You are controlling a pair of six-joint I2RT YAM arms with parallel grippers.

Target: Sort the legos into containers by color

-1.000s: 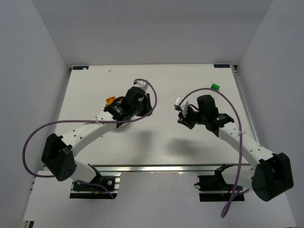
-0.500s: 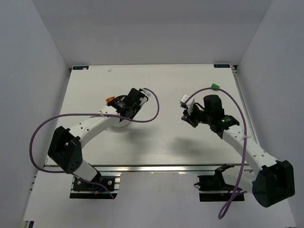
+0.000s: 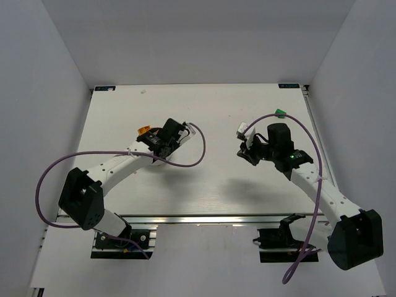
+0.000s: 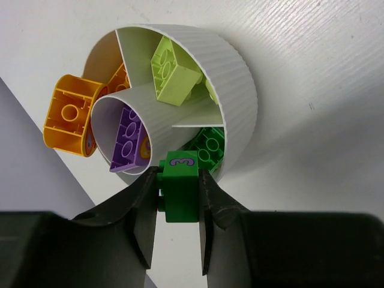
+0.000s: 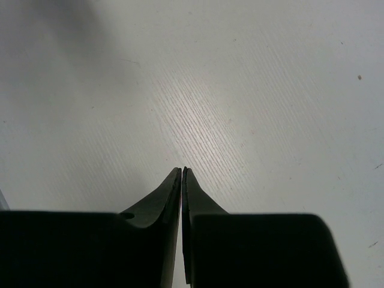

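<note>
You had the white counter (image 3: 210, 105) carrying everything. Your left arm (image 3: 114, 166) reached from the near-left corner into the middle of the counter's left half, with its wrist tipped down over the bowl. Your right arm (image 3: 318, 185) stretched from the near-right corner up the right half, its wrist low over bare counter.

The round white bowl (image 4: 237, 90) stood upright under your left wrist, its ribbed wall and inner dividers clear in the wrist view. Your left fingers (image 4: 141, 210) were clamped on a dark green brick (image 4: 180, 195) right at the bowl's near rim, beside the green wedge. You could not tell whether it touched the wall. Your right fingers (image 5: 162, 198) were pressed together with nothing between them.

A big orange brick (image 4: 71, 114) leaned at the bowl's rim with its hollow underside showing, a second orange piece (image 4: 120, 78) behind it. Whether the big one sat inside was unclear. Lime-yellow bricks (image 4: 171, 71) filled one wedge, tilted, studs down. A purple brick (image 4: 127, 139) lay in the curved inner pocket, long axis along the divider. A green brick (image 4: 209, 147) rested in the wedge nearest the fingers.

The held brick's long axis ran along the fingers, and its end marked "3" pointed toward the bowl. One loose green brick (image 3: 279, 113) sat near the far-right corner.
</note>
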